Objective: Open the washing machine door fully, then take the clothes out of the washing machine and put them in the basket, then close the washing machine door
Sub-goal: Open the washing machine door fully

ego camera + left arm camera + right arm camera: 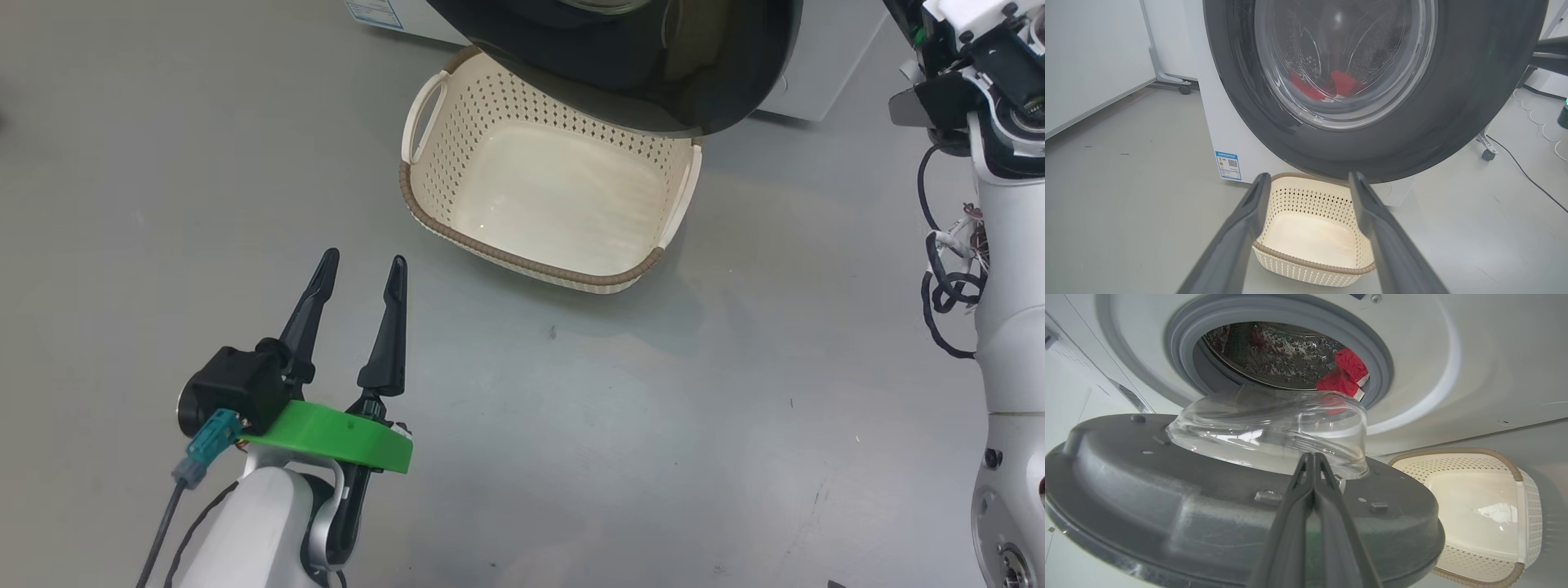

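Observation:
The washing machine door [653, 73] stands partly open, and its black disc hangs over the far end of the basket [522, 260]. My left gripper [364, 259] is open and holds nothing, high over the floor short of the basket [1310, 263]. In the left wrist view my left gripper [1309, 175] points at the door's outer face [1474, 81], and the red clothes [1345, 81] show through its glass. My right gripper [1310, 454] is shut on nothing, its tips at the door's grey inner side [1147, 498] beside the glass bowl. The clothes [1339, 379] lie inside the drum of the washing machine [1433, 355].
My right arm's pale forearm [1004, 327] with loose cables rises along the right edge. A blue sticker [1228, 165] marks the machine's lower front. A wheeled stand [1488, 154] and a floor cable [1527, 175] lie right of the machine. A white panel [1086, 61] bounds the left.

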Tool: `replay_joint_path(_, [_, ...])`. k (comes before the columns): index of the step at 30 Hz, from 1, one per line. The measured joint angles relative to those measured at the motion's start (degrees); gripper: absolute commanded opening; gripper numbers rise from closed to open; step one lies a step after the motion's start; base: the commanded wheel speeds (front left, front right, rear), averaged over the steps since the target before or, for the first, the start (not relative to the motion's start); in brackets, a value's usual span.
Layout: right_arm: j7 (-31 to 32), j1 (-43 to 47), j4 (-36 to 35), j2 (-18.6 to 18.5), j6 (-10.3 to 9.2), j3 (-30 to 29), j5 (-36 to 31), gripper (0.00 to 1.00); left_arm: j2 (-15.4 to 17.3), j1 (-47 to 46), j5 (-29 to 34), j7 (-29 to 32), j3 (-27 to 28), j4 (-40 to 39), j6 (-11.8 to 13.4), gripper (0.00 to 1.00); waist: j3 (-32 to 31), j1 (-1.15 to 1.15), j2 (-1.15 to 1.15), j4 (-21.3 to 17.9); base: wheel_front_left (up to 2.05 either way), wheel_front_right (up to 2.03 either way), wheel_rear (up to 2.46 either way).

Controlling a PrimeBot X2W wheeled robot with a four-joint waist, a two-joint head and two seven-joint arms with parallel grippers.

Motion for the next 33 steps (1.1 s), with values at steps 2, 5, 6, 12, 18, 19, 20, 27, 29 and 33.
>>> replay_joint_path(2, [0.97,-0.67,0.64,-0.21,-0.55,-0.24,0.60,0.00,-0.01,-0.01,0.00,0.00,-0.11,0.00,0.00,1.00,0.05,0.00,0.00,0.17,0.00,0.00,0.00])
replay_joint_path(5, [2.42,-1.29,1.33,0.03,-1.25,-0.54,2.12,0.00,0.00,-0.05,0.00,0.00,-0.32,0.00,0.00,1.00,0.14,0.00,0.00,0.44,0.00,0.00,0.00])
replay_joint_path(6, [2.90,-1.55,1.56,0.14,-1.29,-0.57,2.55,0.00,0.00,-0.09,0.00,0.00,-0.41,0.00,0.00,1.00,0.19,0.00,0.00,0.52,0.00,0.00,0.00])
replay_joint_path(12, [5.50,-2.75,2.69,1.16,-2.35,-1.33,5.50,0.00,-0.01,-0.27,0.00,0.00,-0.70,-0.01,0.02,1.00,0.43,0.00,0.00,0.99,0.00,0.00,0.00])
replay_joint_path(18, [8.03,-3.44,4.15,1.34,-3.75,-2.02,7.59,0.00,-0.01,-0.29,-0.01,0.00,-0.79,-0.03,0.45,1.00,0.59,0.00,0.00,1.28,0.00,0.00,0.00])
replay_joint_path(19, [8.54,-3.50,4.45,1.37,-3.81,-2.04,7.88,0.00,-0.01,-0.29,-0.01,0.00,-0.79,-0.04,0.45,1.00,0.61,0.00,0.00,1.32,0.00,0.00,0.00])
replay_joint_path(20, [9.06,-3.60,4.70,1.46,-3.89,-2.04,8.28,0.00,-0.01,-0.29,-0.01,0.00,-0.79,-0.04,0.46,1.00,0.62,0.00,0.00,1.35,0.00,0.00,0.00])
replay_joint_path(27, [11.92,-3.96,6.15,1.74,-4.74,-2.07,10.38,0.00,-0.02,-0.34,-0.03,0.00,-0.91,-0.03,0.46,1.00,0.51,0.00,0.00,1.51,0.00,0.00,0.00])
replay_joint_path(29, [12.52,-3.96,6.56,1.87,-4.79,-2.15,10.71,0.00,-0.02,-0.40,-0.07,0.00,-0.96,0.00,0.46,1.00,0.38,0.00,0.00,1.57,0.00,0.00,0.00])
replay_joint_path(33, [13.30,-3.63,7.97,2.09,-4.85,-2.52,11.95,0.00,-0.02,-0.55,-0.08,0.00,-1.10,0.36,0.46,1.00,-0.53,0.00,0.00,1.84,0.00,0.00,0.00])
